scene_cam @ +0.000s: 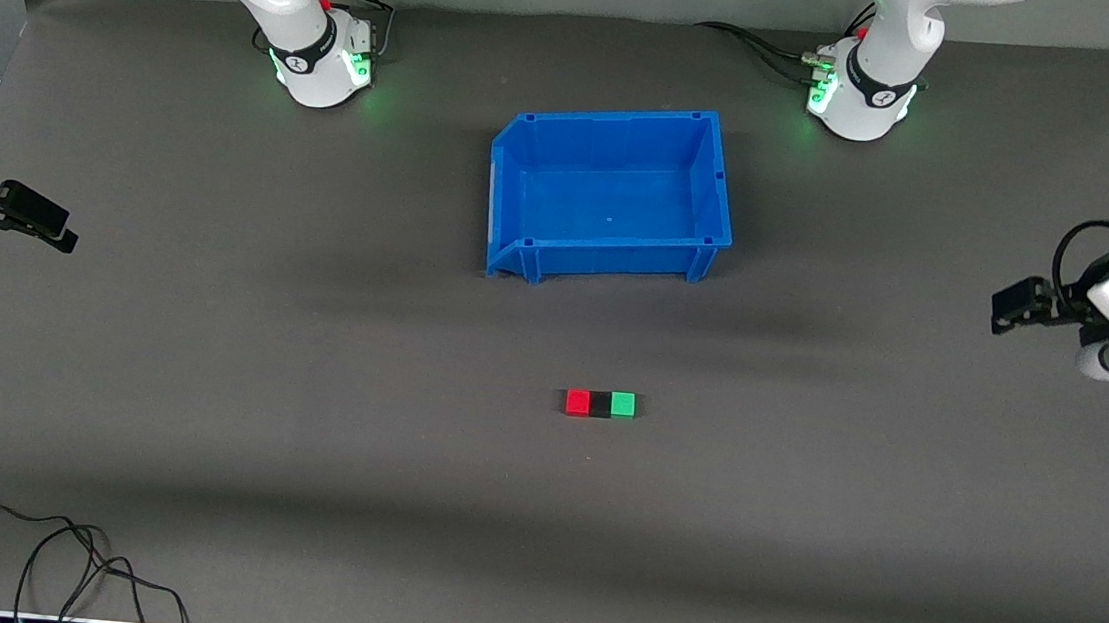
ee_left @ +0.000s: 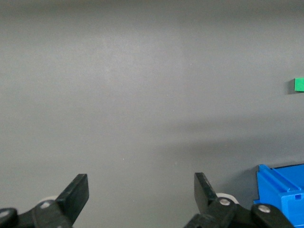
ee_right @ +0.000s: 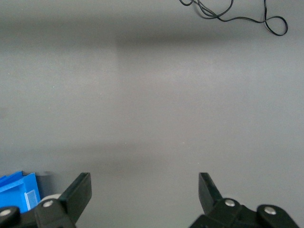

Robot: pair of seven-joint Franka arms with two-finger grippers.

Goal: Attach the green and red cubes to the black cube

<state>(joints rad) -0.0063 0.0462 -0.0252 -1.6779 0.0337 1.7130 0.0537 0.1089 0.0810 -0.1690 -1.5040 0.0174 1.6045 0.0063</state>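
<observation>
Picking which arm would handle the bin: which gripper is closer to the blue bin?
Left. The left gripper hangs open over the mat at its arm's end of the table, somewhat closer to the blue bin. The right gripper, also open, waits over its arm's end, farther off.
</observation>
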